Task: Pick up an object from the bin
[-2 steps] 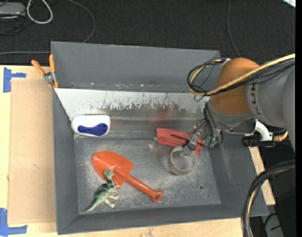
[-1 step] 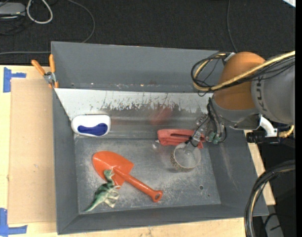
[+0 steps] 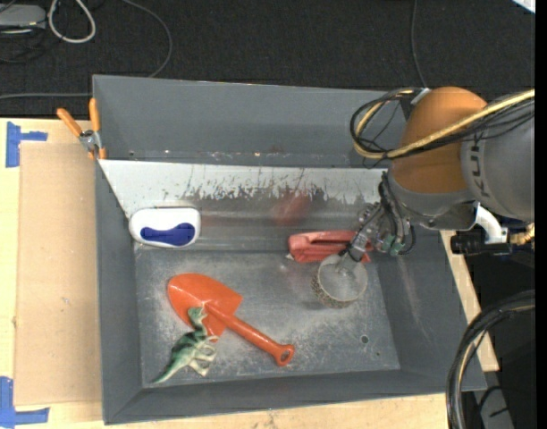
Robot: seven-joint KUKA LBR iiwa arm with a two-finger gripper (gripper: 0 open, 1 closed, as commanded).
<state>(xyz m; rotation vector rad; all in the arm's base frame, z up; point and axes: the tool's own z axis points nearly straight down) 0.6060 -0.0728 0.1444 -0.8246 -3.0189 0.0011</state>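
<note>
The arm is reaching into the grey metal bin [image 3: 256, 155] from the right, its wrist wearing an orange cover [image 3: 443, 141] with black cables [image 3: 378, 125] looping beside it. The gripper [image 3: 357, 254] is hanging low in the right half of the bin, close to the floor. It is sitting right at the spot where two things meet: the right end of a red oblong object [image 3: 318, 245], which is lying lengthwise near the foot of the back wall, and the upper rim of a round greyish cup-like thing [image 3: 341, 284], which is resting just in front of that red piece. Whether the claw is apart or together cannot be told, as the dark wrist parts are crowding it, and it is not clear which of the two things it is touching.

The rest of the bin's contents are lying well apart from the gripper. A white rounded object with a blue patch [image 3: 164, 226] is sitting in the back left corner. An orange toy shovel [image 3: 222, 312] is lying slantwise across the front left floor, blade up-left and handle pointing toward the front middle. A green toy dinosaur [image 3: 191, 352] is lying just beside the shovel, its head touching the blade's lower edge.
</note>
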